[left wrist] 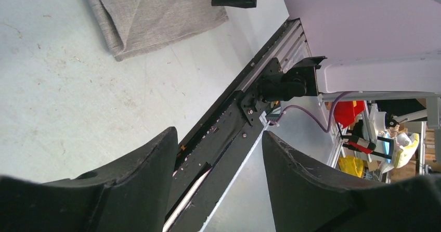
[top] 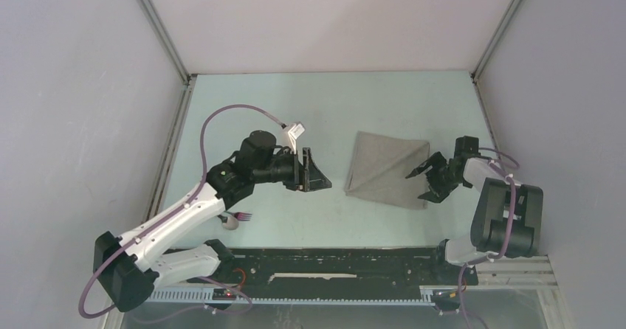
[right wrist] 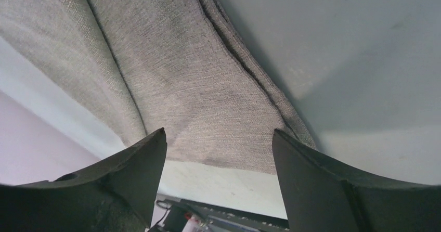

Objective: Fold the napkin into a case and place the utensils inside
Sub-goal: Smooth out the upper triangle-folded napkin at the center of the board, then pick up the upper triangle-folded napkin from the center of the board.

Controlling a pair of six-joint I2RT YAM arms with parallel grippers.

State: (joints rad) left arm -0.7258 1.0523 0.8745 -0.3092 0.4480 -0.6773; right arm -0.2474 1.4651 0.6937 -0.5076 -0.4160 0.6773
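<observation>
The light-grey napkin point(top: 386, 170) lies folded flat in layers right of the table's middle; it also shows in the left wrist view point(left wrist: 156, 13) and the right wrist view point(right wrist: 171, 71). My right gripper point(top: 418, 182) hovers open over the napkin's right edge, nothing between its fingers point(right wrist: 140, 164). My left gripper point(top: 322, 175) stands open left of the napkin, a gap apart, and holds nothing. The utensils point(top: 238, 218) lie by the left arm near the front edge: pinkish-purple fork tines and a pale spoon-like piece show, partly hidden by the arm.
A black rail point(top: 332, 259) runs along the table's near edge. Grey walls close the left, back and right sides. Pale table surface point(top: 295, 108) lies behind the arms.
</observation>
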